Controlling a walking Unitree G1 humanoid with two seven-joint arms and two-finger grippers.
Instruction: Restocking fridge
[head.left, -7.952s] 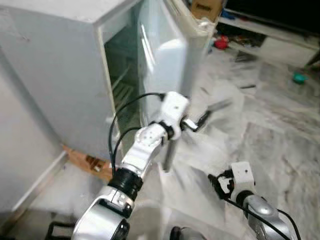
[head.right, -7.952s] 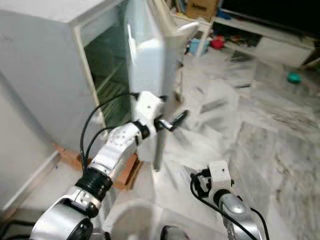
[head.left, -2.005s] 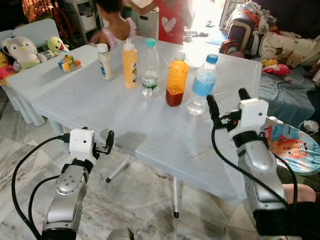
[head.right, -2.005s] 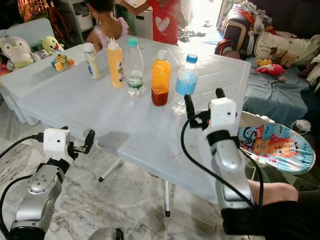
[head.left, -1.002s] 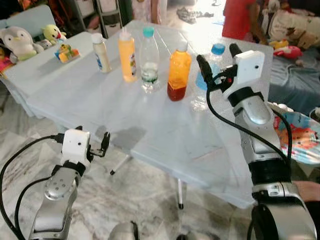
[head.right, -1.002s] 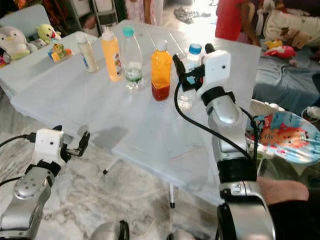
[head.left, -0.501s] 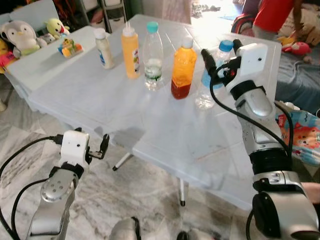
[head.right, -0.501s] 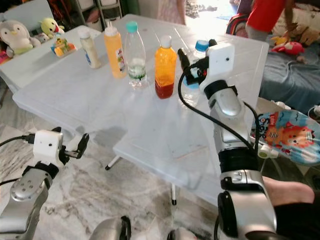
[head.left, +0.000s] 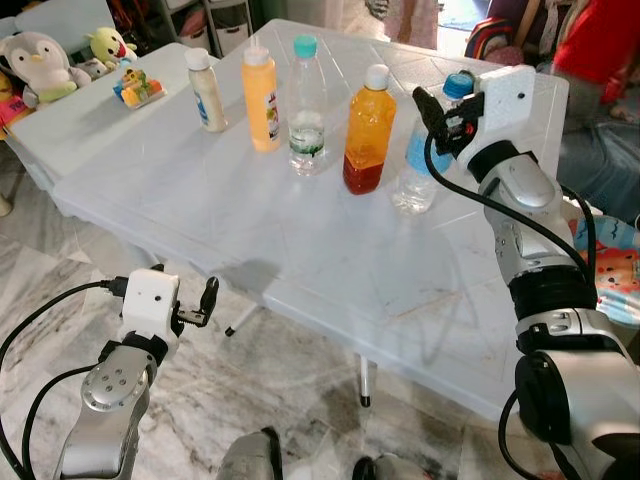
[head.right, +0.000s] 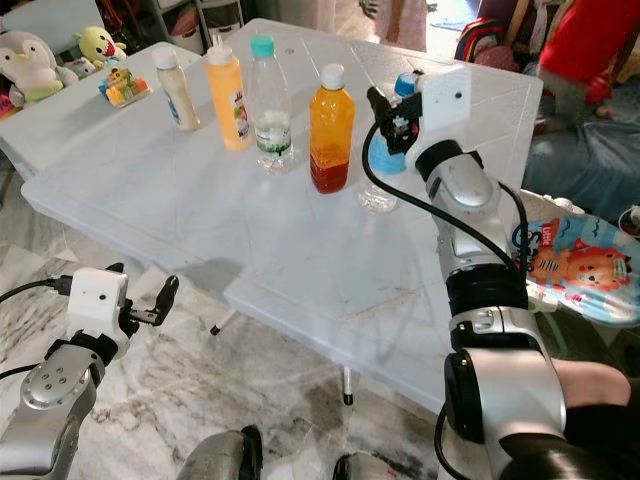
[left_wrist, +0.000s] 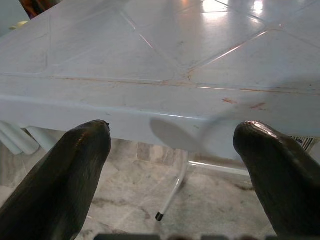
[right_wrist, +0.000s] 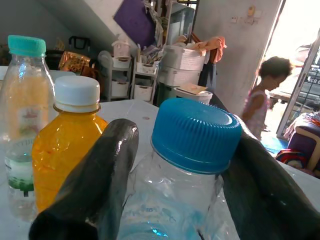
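My left gripper hung spread and empty in front of the edge of the white plastic table. Farther out, my right gripper straddled the blue-capped clear water bottle standing on that table, fingers closed on it, pinching. I judged moving it came next.

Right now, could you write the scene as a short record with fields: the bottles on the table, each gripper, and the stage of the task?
surface: white plastic table
bottles, robot's left to right: small cream bottle; yellow squeeze bottle; clear bottle with teal cap; orange juice bottle; blue-capped water bottle
right gripper: closed on the blue-capped water bottle, one finger on each side
left gripper: open, low before the table edge, idle
stage: bottle grasped, all five upright on the table
background: a person
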